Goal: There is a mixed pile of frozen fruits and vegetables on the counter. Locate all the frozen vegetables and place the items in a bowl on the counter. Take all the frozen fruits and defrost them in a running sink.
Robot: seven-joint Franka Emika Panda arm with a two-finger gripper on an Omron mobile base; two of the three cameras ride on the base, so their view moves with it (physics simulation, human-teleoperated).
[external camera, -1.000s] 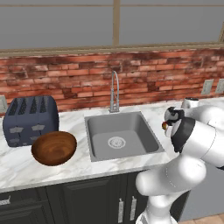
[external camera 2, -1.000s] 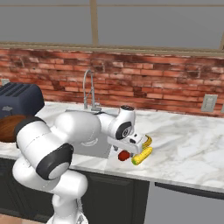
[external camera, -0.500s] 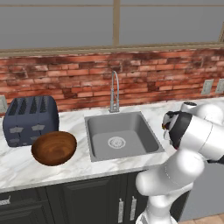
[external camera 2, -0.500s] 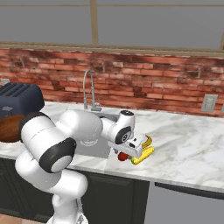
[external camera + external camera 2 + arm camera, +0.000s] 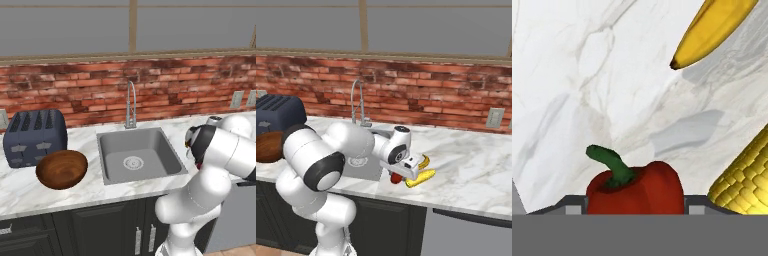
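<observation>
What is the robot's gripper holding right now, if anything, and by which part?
The gripper has the red bell pepper with a green stem between its fingers, one on each side of its body; a firm hold cannot be told.

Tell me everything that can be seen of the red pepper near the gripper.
The red pepper is glossy and smooth, a blocky round body with a short curved green stem at one end. It looks whole and lies on its side on the white marble counter, right of the sink. It lies between the fingers of the gripper, whose tips stand close at both its sides. The corn cob lies just beside it; the banana lies apart, farther off.
</observation>
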